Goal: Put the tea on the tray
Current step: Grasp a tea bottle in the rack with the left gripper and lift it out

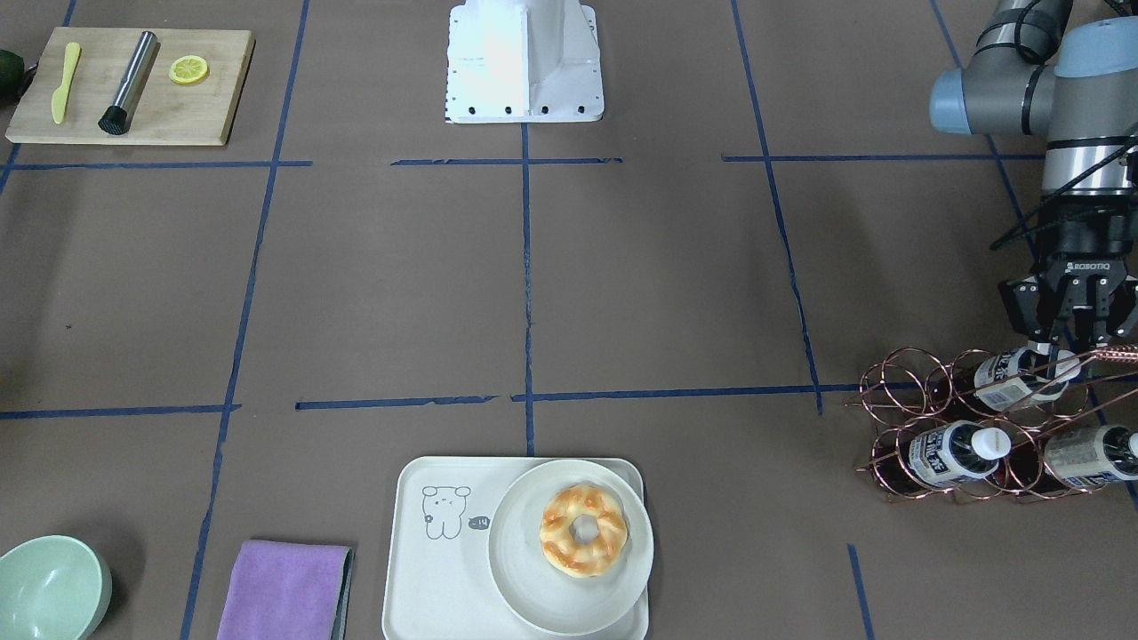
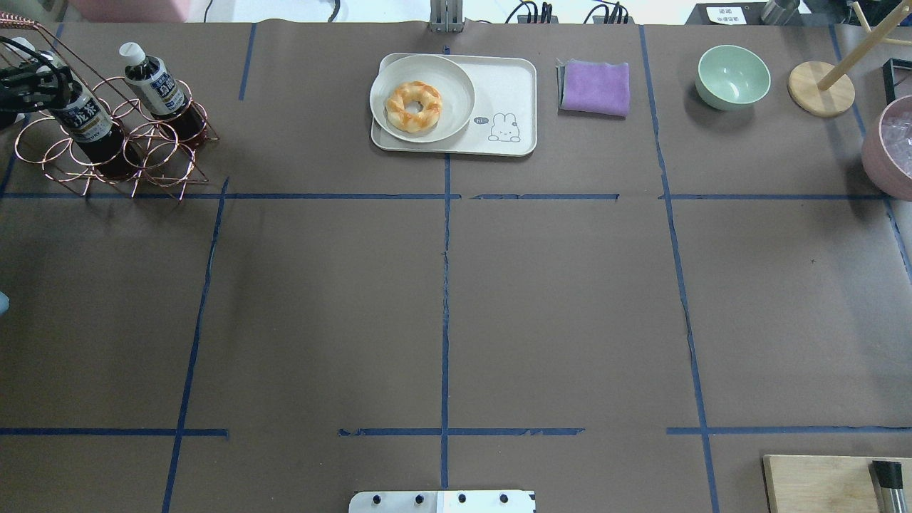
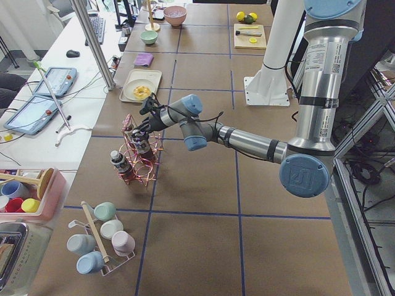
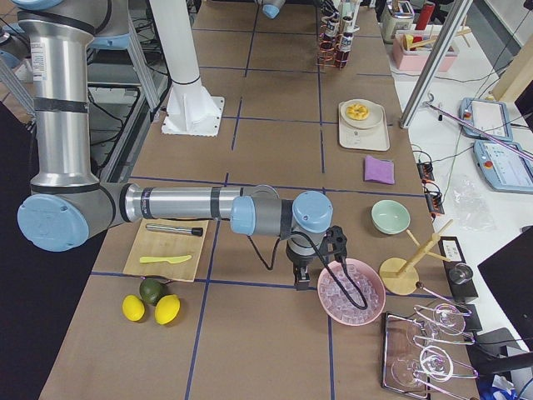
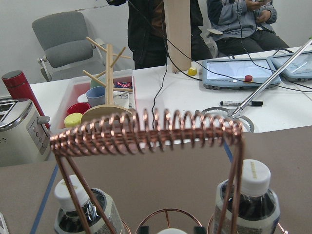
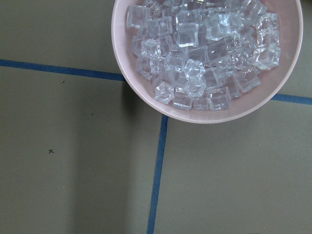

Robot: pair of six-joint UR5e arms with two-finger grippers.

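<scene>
Three tea bottles lie in a copper wire rack (image 1: 889,384): one on top (image 1: 1009,375) and two below (image 1: 947,449) (image 1: 1089,455). My left gripper (image 1: 1062,345) hangs over the top bottle's cap end, its fingers closed on the cap. The left wrist view shows the rack's coiled handle (image 5: 146,134), the two lower caps, and the top cap's edge between my fingertips. The cream tray (image 1: 418,569) with the bear drawing sits at the table's middle edge. My right gripper (image 4: 304,279) hangs beside a pink ice bowl; I cannot tell its state.
A round plate (image 1: 569,613) with a doughnut (image 1: 583,530) fills the tray's half nearer the rack. A purple cloth (image 1: 284,591) and a green bowl (image 1: 49,591) lie beyond the tray. A wooden board (image 1: 133,84) holds utensils. The ice bowl (image 6: 209,53) is under my right wrist.
</scene>
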